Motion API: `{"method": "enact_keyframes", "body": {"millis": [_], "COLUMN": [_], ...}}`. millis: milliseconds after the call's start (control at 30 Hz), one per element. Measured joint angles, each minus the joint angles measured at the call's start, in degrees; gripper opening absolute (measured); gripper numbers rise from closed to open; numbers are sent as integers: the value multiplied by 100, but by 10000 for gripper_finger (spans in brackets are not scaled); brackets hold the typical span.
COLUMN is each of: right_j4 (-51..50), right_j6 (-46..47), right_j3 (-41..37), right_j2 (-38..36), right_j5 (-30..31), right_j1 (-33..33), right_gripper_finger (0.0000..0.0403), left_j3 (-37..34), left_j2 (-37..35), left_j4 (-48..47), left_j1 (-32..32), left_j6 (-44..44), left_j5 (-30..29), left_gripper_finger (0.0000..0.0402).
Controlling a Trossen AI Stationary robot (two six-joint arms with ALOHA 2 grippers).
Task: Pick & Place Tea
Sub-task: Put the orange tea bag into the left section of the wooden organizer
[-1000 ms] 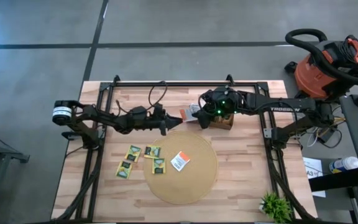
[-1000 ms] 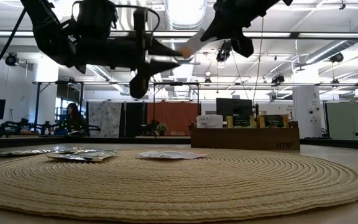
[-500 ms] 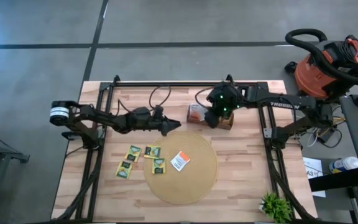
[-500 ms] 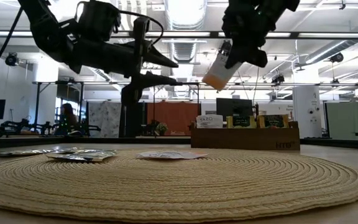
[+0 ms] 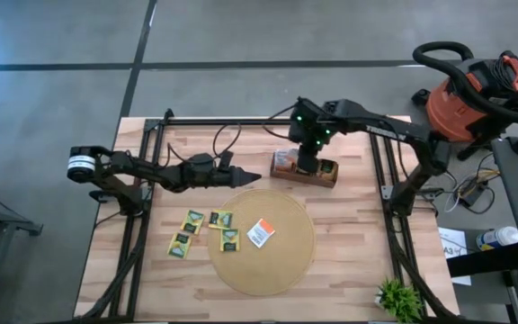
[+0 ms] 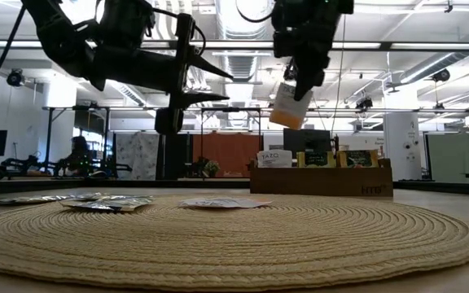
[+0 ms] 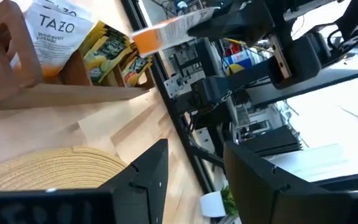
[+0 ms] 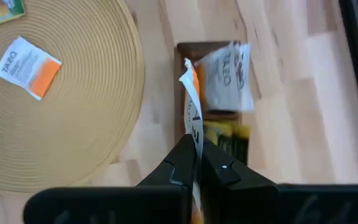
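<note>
Tea sachet (image 8: 192, 112) pinched in right fingers (image 8: 190, 163); "TAZO" on boxed sachet (image 7: 56, 34).

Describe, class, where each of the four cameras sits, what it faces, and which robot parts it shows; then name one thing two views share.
High view: overhead, looking down on the table and both arms.
Low view: tabletop height, looking across the round mat; arms hang from above.
Left wrist view: past its open left gripper toward the wooden box.
Right wrist view: its right gripper pinches an orange sachet.
Shared: that sachet also shows in the low view.
</note>
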Motion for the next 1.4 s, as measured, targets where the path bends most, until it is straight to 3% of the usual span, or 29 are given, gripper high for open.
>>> {"method": "enact_keyframes", "body": {"millis": [433,1400], "right_j4": [-432,-1111], "right_j6": [-662,-395], "right_j3": [916,924], "right_j2": [368,369], "right_j5": [108,514], "right_j1": [-109,-157], "right_gripper_finger": [8,8], "left_j3": [10,14], "left_j2": [-11,-15], "left_j4": [29,157], "left_j1": [-48,-42], "left_j6": [-353,-303], "left_j5": [17,450], "left_gripper_finger": [149,149]}}
